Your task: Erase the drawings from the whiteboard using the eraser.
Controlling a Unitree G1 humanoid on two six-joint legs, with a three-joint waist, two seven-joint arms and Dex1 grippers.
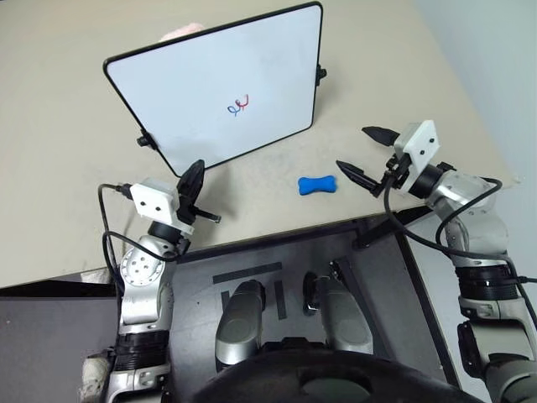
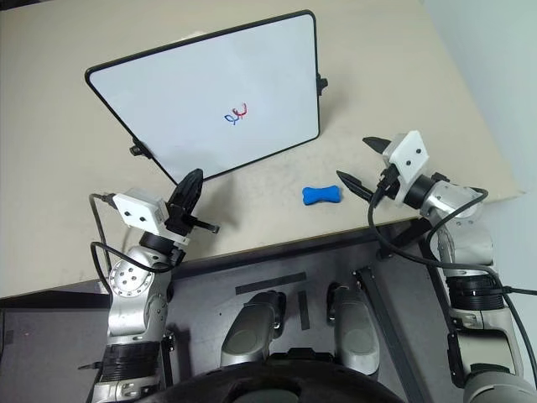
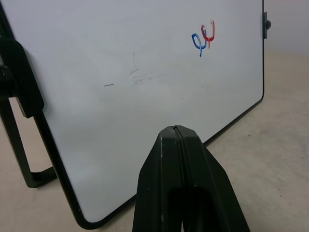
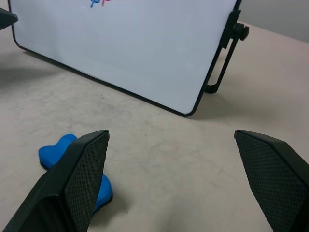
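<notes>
Step in hand: pick-up of the eraser [image 1: 317,185], not yet done. It lies flat on the counter [image 1: 67,168], in front of the board [image 1: 218,84] near its right lower corner, apart from the frame.

R tool [image 1: 367,154] hangs just to the right of the eraser, pointing roughly level and toward the left, fingers spread wide, nothing between them. In the R wrist view the eraser sits low beside one finger [image 4: 72,183], so it's off to one side of the gap, not centred.

L tool [image 1: 191,195] hovers by the board's lower left corner, fingers pressed together, empty.

Board stands tilted on its stand; the drawings [image 1: 240,105], red + blue loops, sit about mid-board, untouched.

Next move, as I judge it: shift R tool sideways so the eraser falls between the fingers, drop to counter level, close across the narrow waist. Then lift and carry up to the scribble. Risk: a finger nudges the eraser away before closing, since it's loose on a smooth top. L tool may need to steady the board during wiping.
</notes>
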